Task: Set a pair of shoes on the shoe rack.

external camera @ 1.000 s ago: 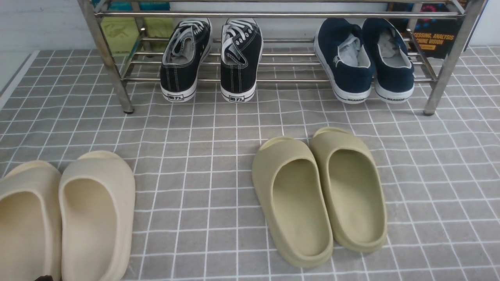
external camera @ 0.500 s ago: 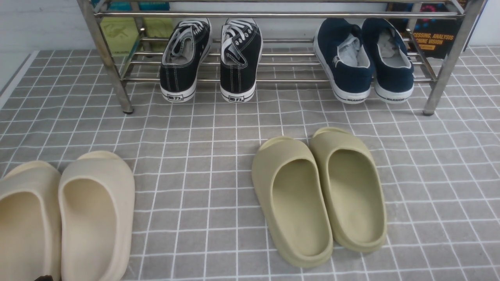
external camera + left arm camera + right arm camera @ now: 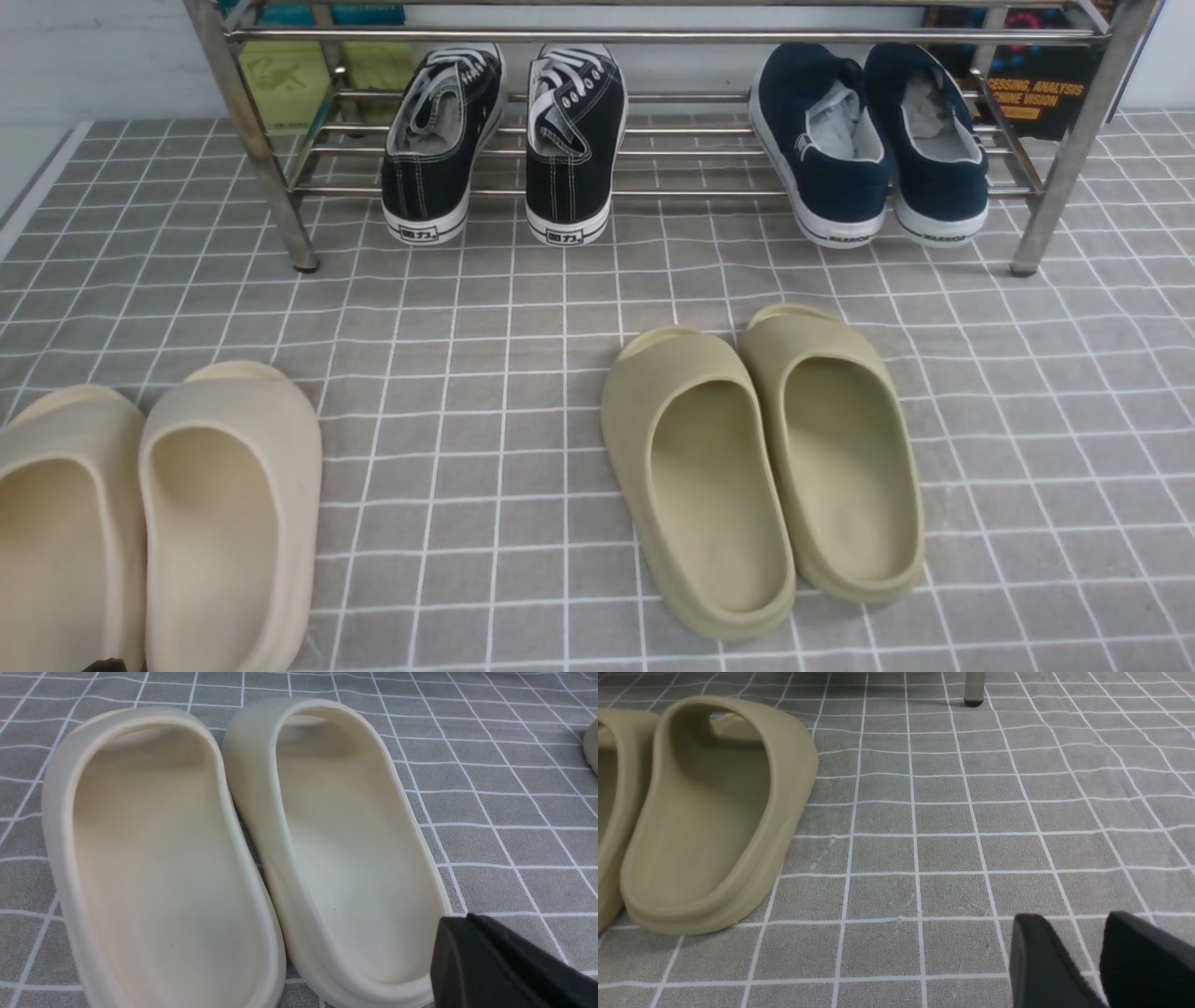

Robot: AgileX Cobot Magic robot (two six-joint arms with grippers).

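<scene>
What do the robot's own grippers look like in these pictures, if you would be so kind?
In the wrist views, the left gripper and right gripper show only dark, nearly black fingers, long and blunt-tipped, with a dull surface. No markings or cables show on them. The arms themselves cannot be made out.

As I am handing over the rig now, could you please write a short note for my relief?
Left gripper: shut, empty, by the beige slippers.
Right gripper: open, empty, above the floor.
Job's things: both black sneakers sit side by side, slightly apart, on the shoe rack's lower shelf.
Done: the pair is racked.
Left: probably nothing but a final check.
</scene>
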